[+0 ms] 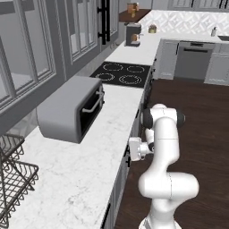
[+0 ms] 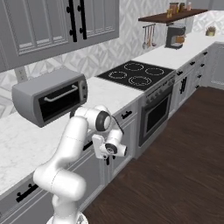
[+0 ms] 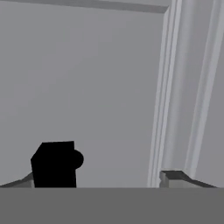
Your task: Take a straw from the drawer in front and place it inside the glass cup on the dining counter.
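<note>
Left base: gripper [image 1: 130, 157] pressed in at the cabinet fronts under the worktop [image 1: 80, 170], below the toaster oven [image 1: 71, 107].
Right base: gripper [image 2: 106, 159] against the drawer [image 2: 94, 146] front.
Hand: fingers [image 3: 54, 165] apart, straddling the black handle [image 3: 75, 159] on the grey panel; nothing clamped yet.

We can't really make out the gripper [image 2: 107, 158]; its fingers are tucked against the cabinet front under the counter edge. The drawer [image 3: 87, 87] panel runs off the hand view's left side, and its handle [image 3: 54, 164] is cut by the bottom. The rack [image 1: 11, 174] is clipped by the left edge.
</note>
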### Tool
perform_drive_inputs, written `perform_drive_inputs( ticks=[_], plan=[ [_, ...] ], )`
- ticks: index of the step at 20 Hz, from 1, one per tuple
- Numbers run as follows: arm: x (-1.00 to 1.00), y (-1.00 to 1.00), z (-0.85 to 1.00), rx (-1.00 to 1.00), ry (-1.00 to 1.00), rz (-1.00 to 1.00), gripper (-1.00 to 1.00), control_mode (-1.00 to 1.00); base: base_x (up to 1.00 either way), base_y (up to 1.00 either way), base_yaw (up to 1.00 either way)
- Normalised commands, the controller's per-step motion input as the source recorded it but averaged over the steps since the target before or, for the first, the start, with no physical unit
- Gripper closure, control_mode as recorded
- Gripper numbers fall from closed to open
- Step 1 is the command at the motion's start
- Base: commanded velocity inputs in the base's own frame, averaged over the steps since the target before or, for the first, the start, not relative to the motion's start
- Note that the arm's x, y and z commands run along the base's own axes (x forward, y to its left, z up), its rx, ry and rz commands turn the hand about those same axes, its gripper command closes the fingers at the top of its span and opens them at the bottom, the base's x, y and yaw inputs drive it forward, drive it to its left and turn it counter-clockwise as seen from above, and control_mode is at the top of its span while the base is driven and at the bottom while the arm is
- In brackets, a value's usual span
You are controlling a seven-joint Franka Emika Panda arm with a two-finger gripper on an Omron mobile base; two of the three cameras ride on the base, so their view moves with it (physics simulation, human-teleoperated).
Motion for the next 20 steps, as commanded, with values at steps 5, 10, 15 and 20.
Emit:
perform_drive_inputs(
  ticks=[5,10,15,20],
  plan=[
    [0.14,0.42,-0.15,0.00,0.09,0.00,1.00,-1.00,0.00,0.00,0.00],
    [0.01,0.03,-0.08,-0.01,0.09,0.00,1.00,-1.00,0.00,0.00,0.00],
    [-0.18,0.00,0.12,-0.03,-0.01,0.00,1.00,-1.00,0.00,0.00,0.00],
    [-0.55,-0.08,0.28,0.00,-0.04,0.00,1.00,-1.00,0.00,0.00,0.00]
  ],
)
